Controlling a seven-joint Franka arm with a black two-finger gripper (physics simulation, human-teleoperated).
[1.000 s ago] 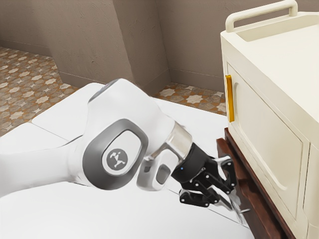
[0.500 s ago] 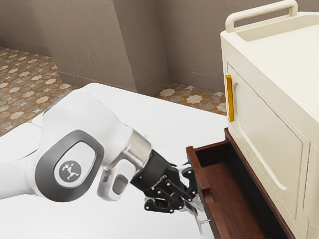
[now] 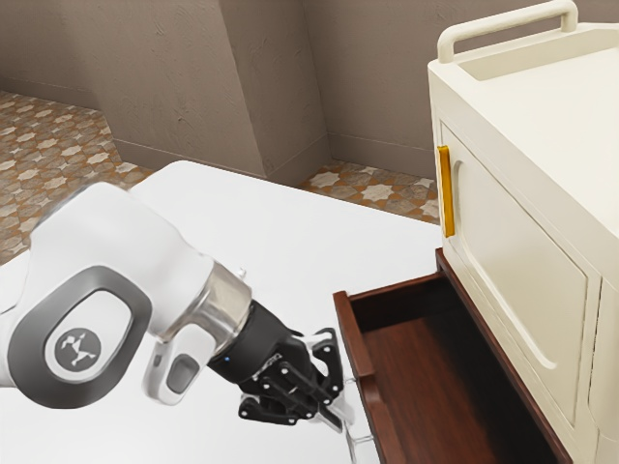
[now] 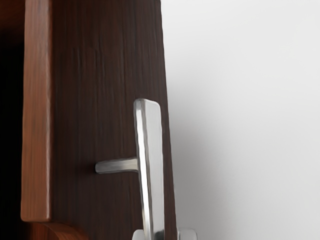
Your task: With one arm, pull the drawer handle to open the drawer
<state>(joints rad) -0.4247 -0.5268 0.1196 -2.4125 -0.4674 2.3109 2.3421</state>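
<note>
wall and floor: a plain brown wall point(image 3: 174, 87) above a floor point(image 3: 44, 174) of patterned tiles, behind the white table point(image 3: 300, 213).
cabinet: cream cabinet point(image 3: 551, 116), at the exterior view's right, a rounded rail point(image 3: 508, 30) on top and an amber pull point(image 3: 446, 191) on its side.
drawer: dark red-brown wood drawer point(image 3: 356, 338), low under the cream body, standing well out with its inside showing; the task looks mostly done.
handle: pale metal handle point(image 4: 154, 145) on the drawer's front, a flat bar held off the wood by a post point(image 4: 116, 165).
end effector: black end effector point(image 3: 342, 406), right at the handle; whether it is closed on the bar or only around it, i cannot tell.
feel: the bar is likely hard, stiff and a bit slippery, being smooth metal; the drawer should have some weight but slide along one line, and nothing looks fragile.
where to hold: the bar itself, near its middle, from both sides, then a level, straight pull away from the cabinet; a sideways pull could bind the drawer or slip off.
count: one cabinet, one open drawer, one metal handle with one post plain to see, one amber pull, one rail, one end effector.
</note>
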